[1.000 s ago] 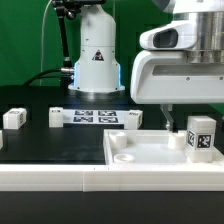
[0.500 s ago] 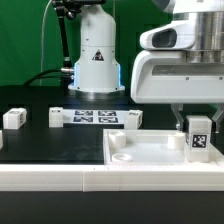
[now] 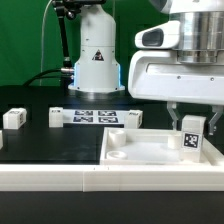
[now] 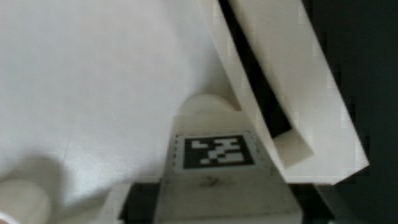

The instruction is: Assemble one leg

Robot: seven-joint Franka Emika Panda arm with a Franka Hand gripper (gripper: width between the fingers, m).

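My gripper [image 3: 190,127] is shut on the leg [image 3: 190,140], a small white post with a black-and-white tag. It holds the leg upright over the exterior view's right part of the large flat white panel [image 3: 150,150]; whether the leg touches the panel I cannot tell. In the wrist view the leg [image 4: 219,152] stands between my dark fingers [image 4: 139,203], above the panel's surface [image 4: 89,80] and beside its raised wall [image 4: 285,80]. A round socket [image 3: 120,155] shows at the panel's left near corner.
The marker board [image 3: 95,117] lies behind the panel. Other small white tagged posts stand at the far left [image 3: 13,118], by the board's left end [image 3: 57,116] and by its right end [image 3: 133,118]. The robot base [image 3: 95,60] rises at the back.
My gripper has closed on the leg over the panel. The panel has shifted a little toward the exterior view's left; the other parts have not moved.
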